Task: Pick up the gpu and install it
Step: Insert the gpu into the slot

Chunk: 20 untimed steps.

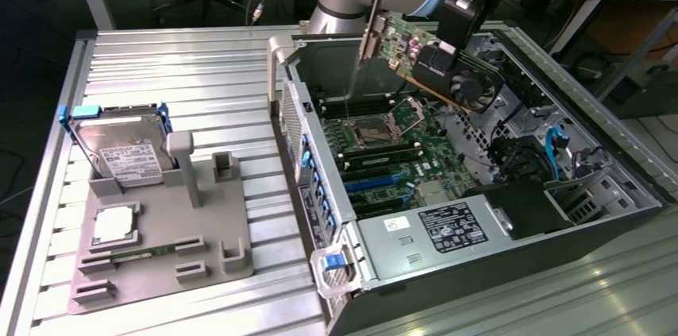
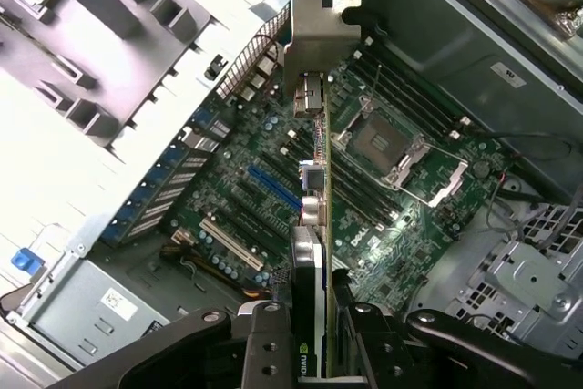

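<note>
The gpu point(image 1: 424, 62) hangs tilted in the air over the open computer case point(image 1: 593, 217), its silver end bracket point(image 1: 371, 34) toward the exterior view's left and its black fan point(image 1: 474, 86) at the right. My gripper point(image 1: 453, 42) is shut on its upper edge. In the wrist view the gpu point(image 2: 314, 225) appears edge-on, with the bracket point(image 2: 314, 38) at the far end and my gripper point(image 2: 310, 353) clamped on the card. Beneath it lies the green motherboard point(image 2: 237, 179) with a blue slot point(image 2: 273, 187). The card is well above the board and touches nothing.
On the exterior view's left, a grey holder plate point(image 1: 212, 249) carries a hard drive point(image 1: 122, 153), a square processor point(image 1: 114, 225) and a memory stick point(image 1: 127, 255). The processor socket point(image 1: 383, 123), cables point(image 1: 551, 153) and the case walls surround the card.
</note>
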Each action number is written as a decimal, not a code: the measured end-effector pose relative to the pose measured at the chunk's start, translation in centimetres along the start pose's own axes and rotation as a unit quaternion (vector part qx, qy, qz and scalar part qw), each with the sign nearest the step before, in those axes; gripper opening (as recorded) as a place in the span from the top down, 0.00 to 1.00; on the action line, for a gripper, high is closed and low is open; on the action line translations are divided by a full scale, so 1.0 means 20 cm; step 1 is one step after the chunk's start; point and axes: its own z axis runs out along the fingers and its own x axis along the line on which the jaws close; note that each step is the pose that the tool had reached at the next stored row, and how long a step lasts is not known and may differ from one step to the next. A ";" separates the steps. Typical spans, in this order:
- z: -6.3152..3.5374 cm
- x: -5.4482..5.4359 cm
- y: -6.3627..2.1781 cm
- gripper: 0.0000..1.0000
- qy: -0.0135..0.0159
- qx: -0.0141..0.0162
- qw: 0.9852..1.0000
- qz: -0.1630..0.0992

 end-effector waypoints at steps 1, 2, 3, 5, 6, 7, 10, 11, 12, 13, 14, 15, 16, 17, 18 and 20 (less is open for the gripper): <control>0.000 0.00 0.000 0.73 0.000 0.000 1.000 -0.003; 0.000 0.00 0.000 0.73 0.000 0.000 1.000 -0.007; 0.000 0.00 0.000 0.73 0.000 0.000 1.000 -0.009; 0.000 0.00 0.000 0.73 0.001 0.000 1.000 -0.015; 0.000 0.00 0.000 0.73 0.001 0.000 1.000 -0.018; 0.000 0.00 0.000 0.73 0.001 0.000 1.000 -0.020; 0.000 0.00 0.000 0.73 0.002 -0.001 0.999 -0.033; 0.000 0.00 0.000 0.73 0.002 -0.001 0.999 -0.039; 0.000 0.00 0.000 0.73 0.002 -0.001 0.999 -0.041; 0.000 0.00 0.000 0.73 0.002 -0.001 0.999 -0.044; 0.000 0.00 0.000 0.73 0.002 -0.001 0.999 -0.047; 0.000 0.00 0.000 0.73 0.002 -0.001 0.999 -0.050; 0.000 0.00 0.000 0.73 0.003 -0.001 0.999 -0.053; 0.000 0.00 0.000 0.73 0.003 -0.001 0.998 -0.056; 0.000 0.00 0.000 0.73 0.003 -0.001 0.998 -0.060; 0.000 0.00 0.000 0.73 0.003 -0.001 0.998 -0.070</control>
